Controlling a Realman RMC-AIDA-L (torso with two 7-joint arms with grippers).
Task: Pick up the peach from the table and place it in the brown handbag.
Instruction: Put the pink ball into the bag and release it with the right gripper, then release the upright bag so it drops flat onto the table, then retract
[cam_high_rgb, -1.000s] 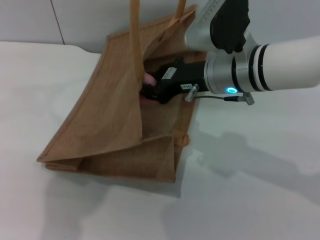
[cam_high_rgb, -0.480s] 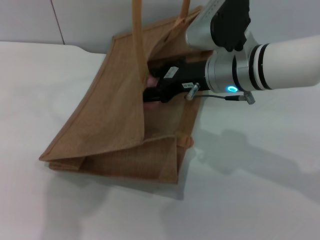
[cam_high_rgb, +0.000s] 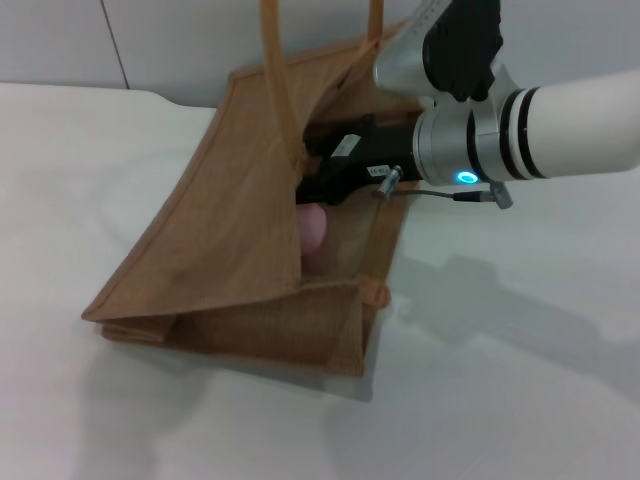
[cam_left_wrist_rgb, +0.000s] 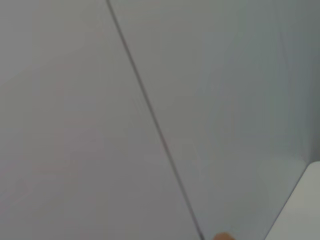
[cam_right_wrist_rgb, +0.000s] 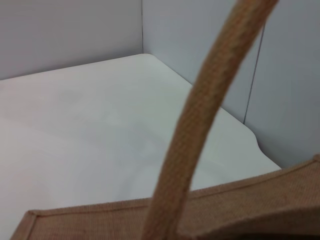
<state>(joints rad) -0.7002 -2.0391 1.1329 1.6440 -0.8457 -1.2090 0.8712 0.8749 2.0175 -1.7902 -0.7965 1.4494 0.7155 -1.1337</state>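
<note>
The brown handbag (cam_high_rgb: 230, 240) lies tilted on the white table (cam_high_rgb: 520, 380) with its mouth toward my right arm. My right gripper (cam_high_rgb: 306, 188) reaches into the mouth, its tips partly hidden behind the bag's near wall. The pale-pink peach (cam_high_rgb: 313, 228) sits inside the bag just below the gripper, apart from it. The right wrist view shows a bag handle (cam_right_wrist_rgb: 200, 130) close up, the bag's rim (cam_right_wrist_rgb: 260, 205) and the table (cam_right_wrist_rgb: 90, 125). My left gripper is out of view; its wrist view shows mostly a grey wall.
Two straps of one handle rise from the bag beside my right arm. A grey wall (cam_high_rgb: 150, 40) runs along the table's far edge. A loose cable and plug (cam_high_rgb: 480, 196) hang under my right wrist.
The peach has left my right gripper and dropped lower inside the bag. The gripper has drawn back slightly and the bag has shifted a little.
</note>
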